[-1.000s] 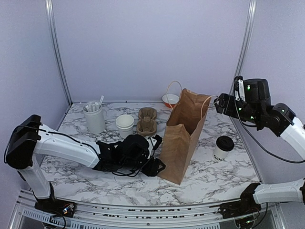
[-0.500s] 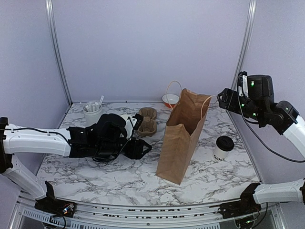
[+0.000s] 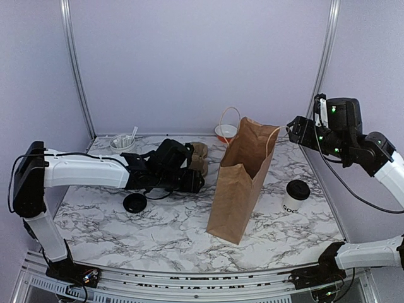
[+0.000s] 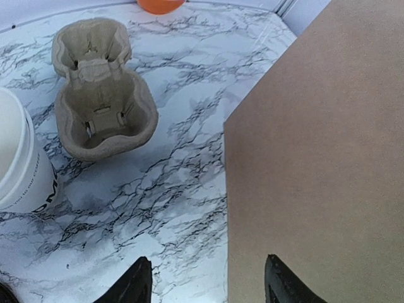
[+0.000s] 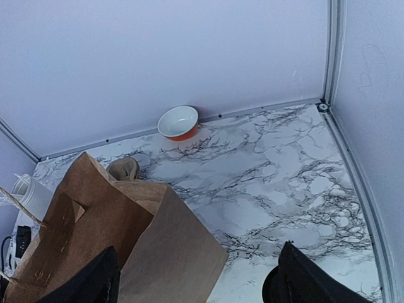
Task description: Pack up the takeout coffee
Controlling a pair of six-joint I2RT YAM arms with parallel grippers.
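The takeout coffee (image 3: pixel 295 196), a small white cup with a black lid, stands on the table right of the upright brown paper bag (image 3: pixel 241 180). Only its lid edge (image 5: pixel 271 291) shows in the right wrist view. My left gripper (image 3: pixel 194 182) is open and empty, low between the pulp tray and the bag; in the left wrist view (image 4: pixel 208 285) the bag's wall (image 4: pixel 322 158) fills the right. My right gripper (image 3: pixel 292 134) is open and empty, held high right of the bag's mouth (image 5: pixel 126 227) and far above the coffee.
A brown pulp cup tray (image 4: pixel 101 95) and a lidless white cup (image 4: pixel 19 164) sit left of the bag. A loose black lid (image 3: pixel 134 202) lies on the table. A white canister with sticks (image 3: pixel 123 142) and an orange bowl (image 3: pixel 226 131) stand at the back.
My left arm has swung back and slightly left, bringing its gripper between the tray and the bag. A loose black lid now shows on the table. The right arm has barely moved.
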